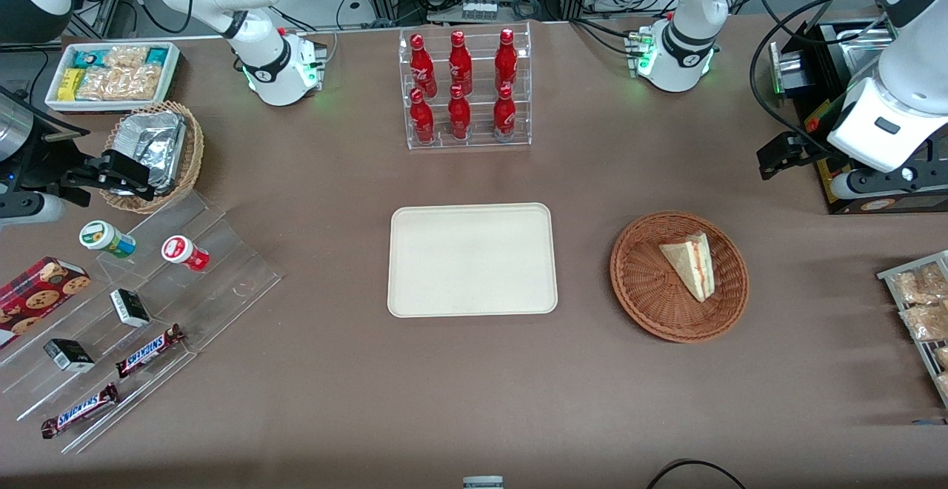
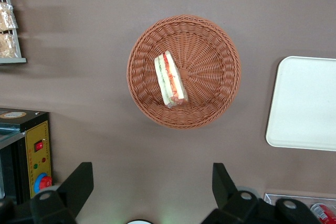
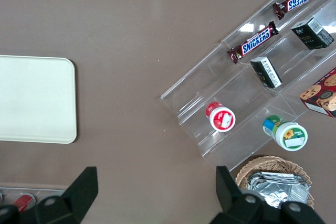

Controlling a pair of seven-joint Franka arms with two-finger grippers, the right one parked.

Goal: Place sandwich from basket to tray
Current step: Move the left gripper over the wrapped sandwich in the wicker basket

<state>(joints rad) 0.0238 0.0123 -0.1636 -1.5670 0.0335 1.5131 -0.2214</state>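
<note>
The end effector (image 2: 152, 192) of the working arm hangs high above the desk (image 1: 474, 385), with its two fingers (image 2: 79, 182) spread wide and nothing between them. The sandwich (image 1: 690, 264) lies inside the round brown basket (image 1: 652, 296), a little off the basket's centre, and it is apart from the end effector, lower and nearer to the front camera.

In the front view the end effector is at about two o'clock from the basket, so I judge the coming move must go toward eight o'clock and down. In the same view, the long axis of the sandwich runs roughly from twelve o'clock to six o'clock with a slight tilt, and its filling edge faces three o'clock. The cream tray (image 1: 415, 304) lies at nine o'clock from the basket, well apart and bare.

Counted: one sandwich, one brown basket, one tray. Farther from the camera, six red bottles (image 1: 459, 81) stand in a clear rack.
</note>
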